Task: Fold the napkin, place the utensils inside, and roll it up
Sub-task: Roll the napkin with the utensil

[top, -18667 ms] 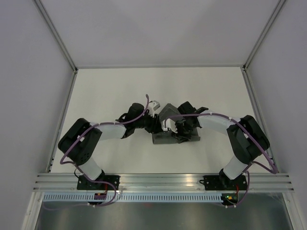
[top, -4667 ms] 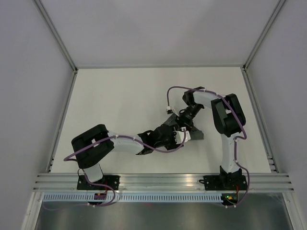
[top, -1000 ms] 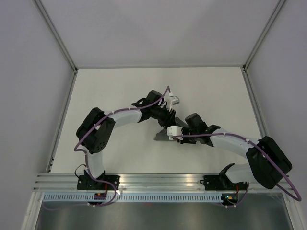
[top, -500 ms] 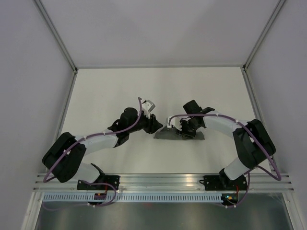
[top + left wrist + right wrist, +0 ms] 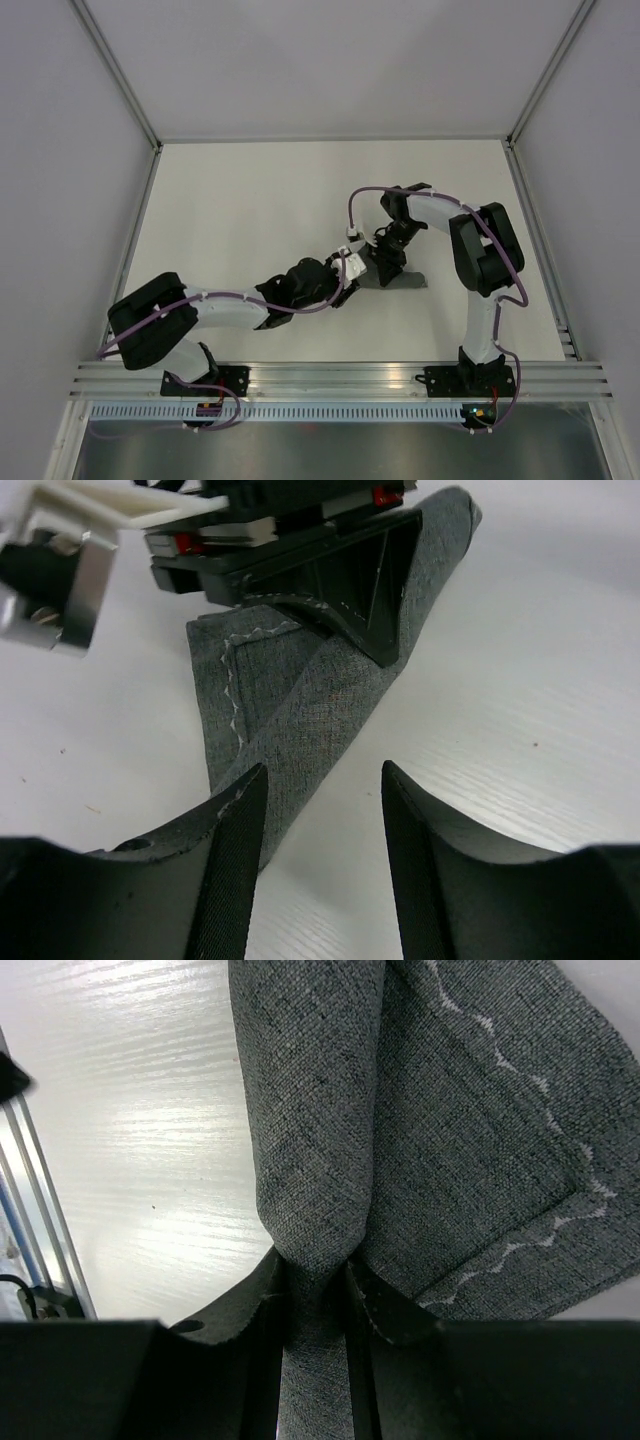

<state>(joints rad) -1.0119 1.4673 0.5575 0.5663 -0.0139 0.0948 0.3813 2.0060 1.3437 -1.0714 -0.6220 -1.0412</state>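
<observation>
Left pincer: fingers spread at the near end of the napkin, gripping nothing. The napkin lies in a narrow folded bundle on the white surface. Beyond, the right pincer pinches a napkin fold.

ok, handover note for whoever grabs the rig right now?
Right gripper: shut on the napkin, pinching its rolled part.
Left gripper: open, raised above one end of the roll, not gripping.
Utensils: not visible; cannot tell if they are inside.
Done: napkin folded and partly rolled.
Left: a stitched flap lies flat beside the roll; finish rolling it in.
</observation>
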